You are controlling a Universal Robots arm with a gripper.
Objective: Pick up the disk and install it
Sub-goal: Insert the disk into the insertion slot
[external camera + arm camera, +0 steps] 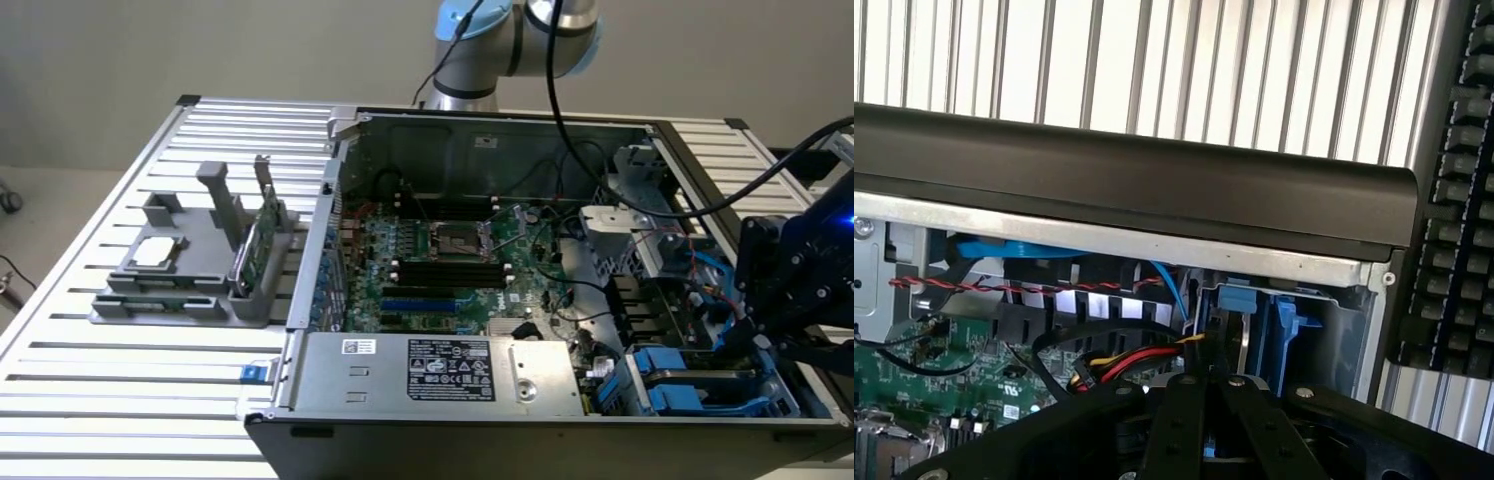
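The disk point(1246, 335) shows edge-on in the wrist view as a thin silver slab between blue side rails. It stands upright in the drive bay at the corner of the open computer case point(1154, 190), right at my fingertips. My gripper point(1204, 385) is shut, its black fingers meeting at the disk's near edge. In the exterior view, my gripper point(738, 345) reaches down into the case's bay at the right, where the disk point(694, 378) sits with blue plastic around it.
The case holds a green motherboard point(447, 255), a power supply point(441, 370) and loose red, yellow and black cables point(1124, 360). A grey holder point(200, 265) at the exterior view's left carries a small silver chip and a green card. A keyboard point(1454, 230) lies beside the case.
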